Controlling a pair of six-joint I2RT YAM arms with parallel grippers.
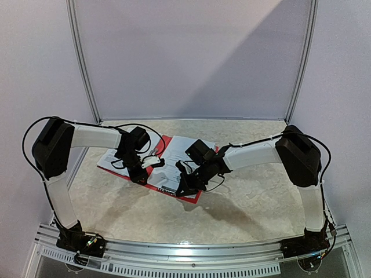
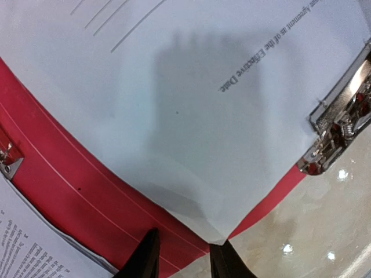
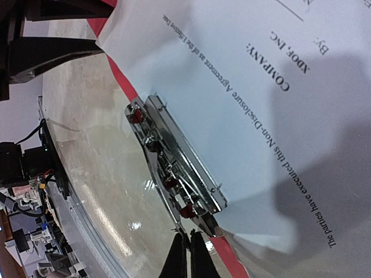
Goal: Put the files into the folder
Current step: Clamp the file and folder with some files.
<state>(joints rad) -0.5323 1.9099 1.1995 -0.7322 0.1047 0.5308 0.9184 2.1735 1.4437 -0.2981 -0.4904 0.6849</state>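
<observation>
The red folder (image 1: 192, 196) lies open on the table with a white printed file sheet (image 1: 179, 152) on its right half and another sheet (image 1: 115, 157) on its left half. In the left wrist view my left gripper (image 2: 186, 262) is open just above the folder (image 2: 87, 191). The sheet's (image 2: 191, 104) near corner lies by the right finger. The silver clip (image 2: 339, 124) sits at the sheet's right edge. My right gripper (image 3: 186, 258) is shut on the lever end of the clip (image 3: 174, 162), at the folder's (image 3: 229, 258) near edge beside the sheet (image 3: 261, 104).
The table (image 1: 255, 202) is beige marble-patterned, with white walls on three sides. A metal rail (image 1: 191, 252) carrying the arm bases runs along the near edge. The left arm's dark fingers (image 3: 40, 49) show in the upper left of the right wrist view.
</observation>
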